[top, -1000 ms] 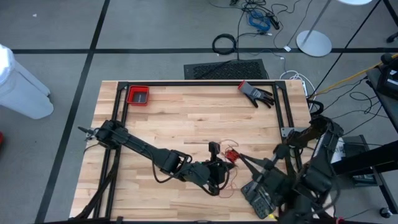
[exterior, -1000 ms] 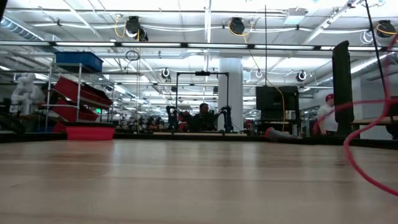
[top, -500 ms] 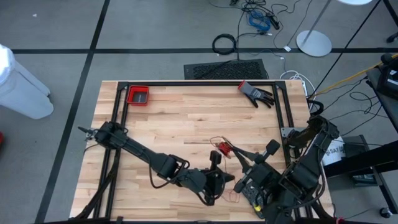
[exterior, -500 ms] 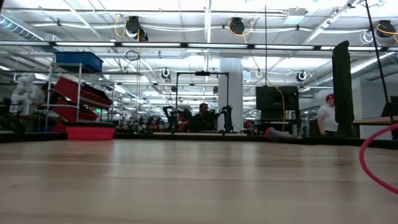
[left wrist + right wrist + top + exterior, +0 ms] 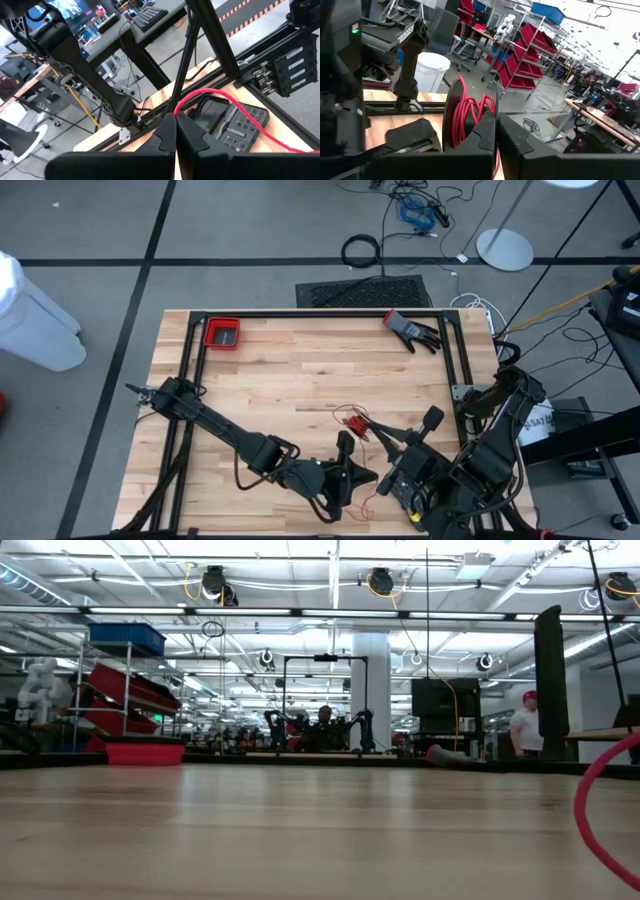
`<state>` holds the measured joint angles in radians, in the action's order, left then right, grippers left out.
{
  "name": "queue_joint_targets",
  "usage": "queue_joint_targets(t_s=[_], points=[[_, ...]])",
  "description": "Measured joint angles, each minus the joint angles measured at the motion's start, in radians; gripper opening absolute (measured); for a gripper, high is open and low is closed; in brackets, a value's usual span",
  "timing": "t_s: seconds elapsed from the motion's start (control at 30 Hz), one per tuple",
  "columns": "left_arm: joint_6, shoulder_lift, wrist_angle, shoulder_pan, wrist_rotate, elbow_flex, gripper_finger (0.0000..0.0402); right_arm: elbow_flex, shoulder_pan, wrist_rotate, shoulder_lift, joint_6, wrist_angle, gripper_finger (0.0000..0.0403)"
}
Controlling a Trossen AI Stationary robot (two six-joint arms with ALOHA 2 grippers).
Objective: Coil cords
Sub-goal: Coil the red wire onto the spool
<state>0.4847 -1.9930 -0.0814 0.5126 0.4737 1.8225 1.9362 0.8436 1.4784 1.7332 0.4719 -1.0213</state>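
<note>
My right gripper (image 5: 496, 131) is closed on the rim of the spool that the red cord (image 5: 470, 112) is wound on. My left gripper (image 5: 176, 134) pinches the free strand of it, leaving it slack. The bundle hangs well above the worktop (image 5: 290, 370), at my right gripper.

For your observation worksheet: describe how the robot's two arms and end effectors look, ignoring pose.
Both arms are dark, jointed links with loose black cables. The left end effector and right end effector each end in two dark, angular fingers. The right wrist view shows a green indicator light.
</note>
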Motion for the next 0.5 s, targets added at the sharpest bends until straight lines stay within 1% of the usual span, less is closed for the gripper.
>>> queue_joint_targets(t_s=[0.17, 0.3, 0.5], points=[[0.008, 0.000, 0.009, 0.000, 0.001, 0.000, 0.0001, 0.000, -0.009, -0.031, 0.000, 0.004, -0.005, 0.0000], [0.049, 0.000, 0.053, 0.015, 0.004, 0.000, 0.0001, 0.000, -0.028, -0.072, 0.000, 0.014, -0.027, 0.0000], [0.117, 0.000, 0.081, 0.047, 0.003, 0.000, 0.0001, -0.001, -0.048, -0.089, 0.017, 0.007, -0.048, 0.0000]])
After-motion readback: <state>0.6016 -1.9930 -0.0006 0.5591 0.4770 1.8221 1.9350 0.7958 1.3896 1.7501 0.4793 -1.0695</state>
